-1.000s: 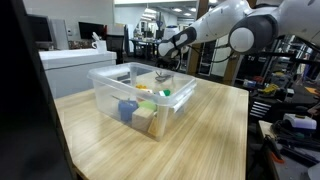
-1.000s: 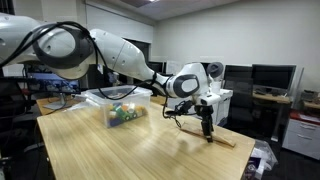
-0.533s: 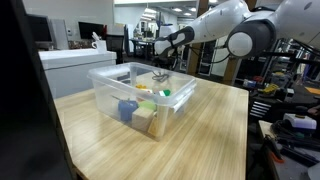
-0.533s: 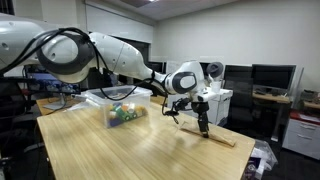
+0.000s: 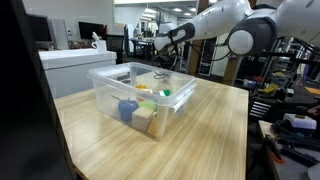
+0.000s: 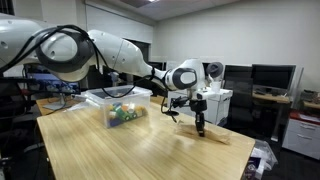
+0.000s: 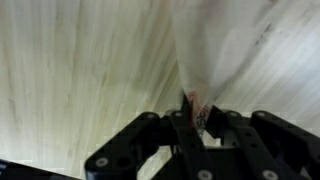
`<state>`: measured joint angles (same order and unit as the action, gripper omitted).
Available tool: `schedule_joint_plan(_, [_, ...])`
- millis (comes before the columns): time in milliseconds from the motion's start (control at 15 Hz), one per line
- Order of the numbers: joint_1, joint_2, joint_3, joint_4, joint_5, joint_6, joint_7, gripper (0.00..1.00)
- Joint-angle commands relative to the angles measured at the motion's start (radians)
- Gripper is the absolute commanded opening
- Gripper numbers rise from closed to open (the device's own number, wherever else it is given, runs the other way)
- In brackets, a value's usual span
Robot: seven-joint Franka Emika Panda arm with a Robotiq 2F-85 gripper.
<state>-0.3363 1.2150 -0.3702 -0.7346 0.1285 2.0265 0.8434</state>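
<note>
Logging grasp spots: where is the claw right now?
In an exterior view the claw is low over the wooden table, image-right of the clear bin, shut on a pale flat piece seen in the wrist view.

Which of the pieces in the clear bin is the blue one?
The blue piece low against the bin's near wall, right beside the tan block; the others look yellow or green.

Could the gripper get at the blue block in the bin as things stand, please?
Probably not yet: the gripper is shut on a thin pale sheet outside the bin, though the blue block lies uncovered.
</note>
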Motion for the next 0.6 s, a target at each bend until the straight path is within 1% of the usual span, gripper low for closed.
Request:
schedule_joint_plan(0, [0.028, -0.095, 0.028, -0.114, 0.001, -0.118, -0.105, 0.05])
schedule_joint_plan(200, [0.068, -0.182, 0.042, -0.184, -0.003, -0.205, -0.192, 0.05])
schedule_joint_plan(400, [0.125, -0.275, 0.036, -0.274, -0.016, -0.227, -0.241, 0.05])
schedule_joint_plan(533, [0.178, -0.371, 0.036, -0.374, -0.025, -0.242, -0.299, 0.05])
